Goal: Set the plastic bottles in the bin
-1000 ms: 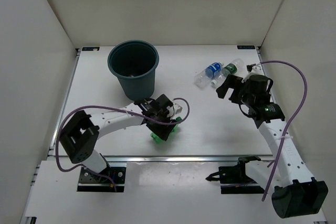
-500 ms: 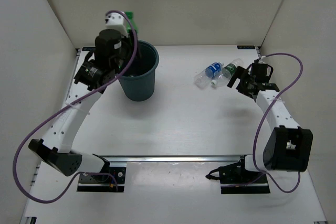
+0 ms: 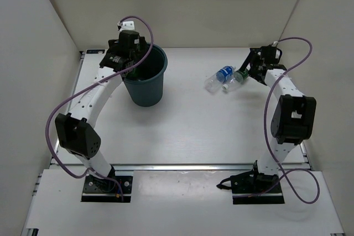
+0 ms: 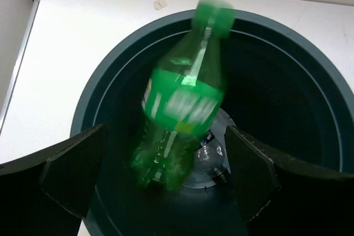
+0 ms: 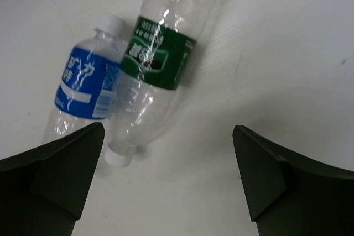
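Two bottles are seen lying side by side on the table (image 3: 182, 114) from above: a blue-labelled bottle (image 3: 224, 74) and a dark-green-labelled bottle (image 3: 241, 74). The right gripper (image 3: 251, 70) is just beside them, and the left gripper (image 3: 128, 62) is over the bin (image 3: 145, 89).

At the left wrist, the fingers are spread. A blurred green bottle (image 4: 182, 100) is seen untouched between them over the bin's mouth, with a clear bottle (image 4: 209, 153) at the bottom.

At the right wrist, the fingers are spread above both labelled bottles.

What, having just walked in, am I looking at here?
The left tool, open, is above the bin with the green bottle loose and blurred between its fingers, apparently dropping in. A clear bottle lies at the bin's bottom. The right tool, open, hovers over the blue-label bottle and the green-label bottle on the table.
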Available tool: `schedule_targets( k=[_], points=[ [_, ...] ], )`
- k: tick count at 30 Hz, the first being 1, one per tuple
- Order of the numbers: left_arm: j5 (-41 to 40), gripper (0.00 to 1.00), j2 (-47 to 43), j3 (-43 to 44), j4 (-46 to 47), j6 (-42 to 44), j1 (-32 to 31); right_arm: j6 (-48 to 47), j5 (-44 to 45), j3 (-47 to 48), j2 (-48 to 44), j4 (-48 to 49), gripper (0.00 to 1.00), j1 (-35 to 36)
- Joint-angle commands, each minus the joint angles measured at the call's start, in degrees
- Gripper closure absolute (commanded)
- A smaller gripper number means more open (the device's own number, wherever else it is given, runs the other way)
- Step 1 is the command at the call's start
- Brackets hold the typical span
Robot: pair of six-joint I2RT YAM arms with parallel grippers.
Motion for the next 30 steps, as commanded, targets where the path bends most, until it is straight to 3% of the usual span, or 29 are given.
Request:
schedule_targets(
  k=[1,6,9,11,14,18,22,25,27,30],
  points=[
    [-0.8,0.01,-3.7,1.5,0.4,0.9,-1.1,1.3,2.1,7.5,4.8,0.2,0.01,-0.3],
    [1.3,0.01,-5.1,8.3,-5.5,1.5,-4.0,2.4,5.2,13.3,10.3,-1.3,0.01,1.1],
    [12.5,0.02,-8.0,7.9,-9.2,1.2,-6.3,3.6,6.7,15.4,12.8,-2.0,0.02,1.0],
    [19.6,0.02,-12.5,0.8,-9.5,0.6,-9.7,4.7,7.0,15.8,14.8,-1.3,0.01,0.7],
    [23.0,0.02,-17.5,-12.4,-8.0,-1.5,-15.1,5.0,6.0,18.1,18.5,-1.8,0.02,0.6],
    [31.8,0.01,-22.9,-26.1,-8.1,-5.4,-13.6,4.8,7.4,24.1,22.8,-5.5,0.05,0.8],
    [28.6,0.01,-29.8,-35.2,-9.5,-7.6,-12.3,5.3,8.2,25.8,26.0,-8.7,0.12,1.1],
    [29.3,0.01,-33.4,-38.1,-9.0,-8.8,-10.2,6.6,8.9,23.9,26.3,-8.7,0.24,1.1],
    [29.4,0.01,-34.7,-38.4,-8.8,-9.6,-9.9,7.4,8.9,22.4,24.6,-8.5,0.44,1.1],
    [28.1,0.01,-36.7,-38.6,-9.2,-9.9,-9.5,7.2,12.0,17.2,19.3,-6.5,0.58,1.2]
  ],
)
